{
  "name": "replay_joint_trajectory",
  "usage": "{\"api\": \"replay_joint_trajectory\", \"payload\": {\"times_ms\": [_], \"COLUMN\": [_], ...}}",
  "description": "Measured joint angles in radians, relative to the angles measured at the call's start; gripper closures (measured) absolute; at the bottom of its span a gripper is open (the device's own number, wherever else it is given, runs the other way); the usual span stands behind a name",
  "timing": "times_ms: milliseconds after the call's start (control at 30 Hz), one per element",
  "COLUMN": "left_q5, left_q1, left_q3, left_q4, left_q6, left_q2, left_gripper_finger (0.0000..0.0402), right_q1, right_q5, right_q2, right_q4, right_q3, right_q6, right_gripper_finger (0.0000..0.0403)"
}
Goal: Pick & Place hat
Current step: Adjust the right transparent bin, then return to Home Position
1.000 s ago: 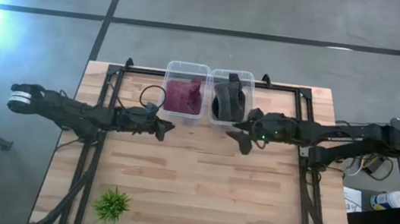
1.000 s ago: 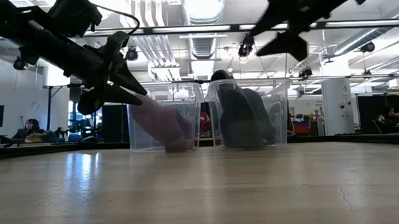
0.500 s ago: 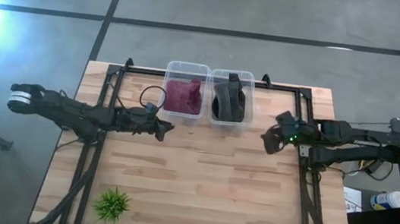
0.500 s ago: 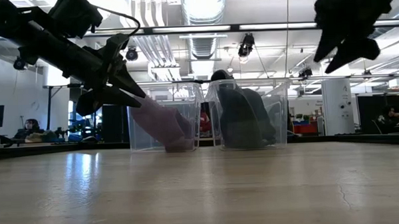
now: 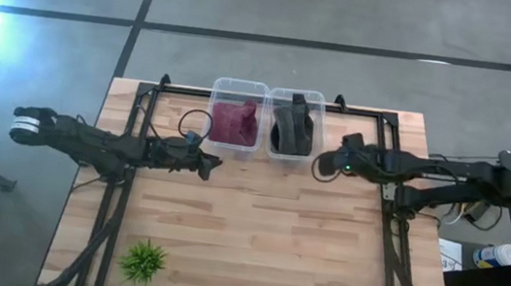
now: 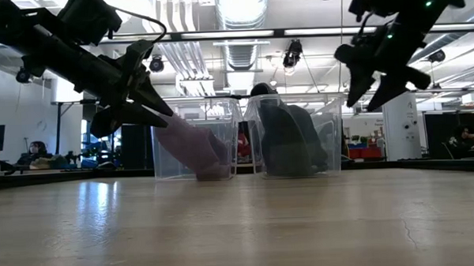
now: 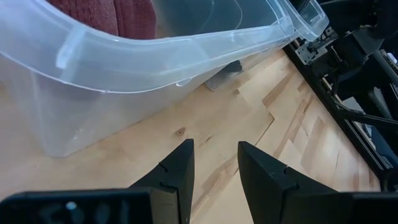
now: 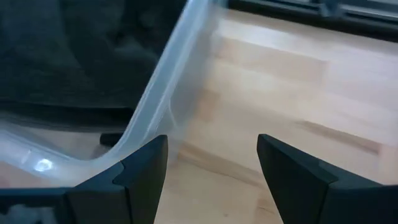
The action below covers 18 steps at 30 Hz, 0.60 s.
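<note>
— Where is the hat you want?

— I see two. The dark hat (image 5: 292, 126) sits in the clear box on the right (image 5: 290, 153), near the top middle of the high view. The red hat (image 5: 235, 121) sits in the clear box on the left (image 5: 213, 113), just beside it. Both boxes stand at the far edge of the worktop (image 5: 254, 231).

— Which hand is nearer?

— My right hand (image 5: 323, 166) hangs in the air just to the right of the dark hat's box, a little lower in the high view. Its fingers are spread apart and hold nothing. In my right wrist view the box's clear wall (image 8: 163, 109) is right in front of me, with the dark hat behind it.

— So which way must you go?

— I think up over the rim and then left and down, because the wall stands between my fingers and the hat. The dark hat lies long from the top of the frame to the bottom, so I would guess I should pinch across its short side.

— And the other hand?

— My left hand (image 5: 210, 163) waits just below the red hat's box in the high view. Its fingers (image 7: 175, 173) are a little apart and empty.

— Anything else around?

— A small green plant (image 5: 142, 261) sits at the lower left of the worktop, well apart from everything.
</note>
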Motion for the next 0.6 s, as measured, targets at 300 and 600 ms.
{"api": "replay_joint_trajectory", "payload": {"times_ms": [300, 600], "left_q5": [0.0, 0.007], "left_q1": [0.0, 0.0], "left_q3": [0.0, 0.0], "left_q4": [0.0, -0.001], "left_q6": [-0.006, -0.005], "left_q2": [0.0, 0.0], "left_gripper_finger": [0.0285, 0.0285], "right_q1": [-0.003, -0.002], "right_q5": [-0.054, -0.054], "right_q2": [0.077, 0.012], "right_q4": [0.083, 0.031], "right_q3": [0.015, 0.016], "right_q6": [-0.053, -0.096], "right_gripper_finger": [0.0156, 0.0156]}}
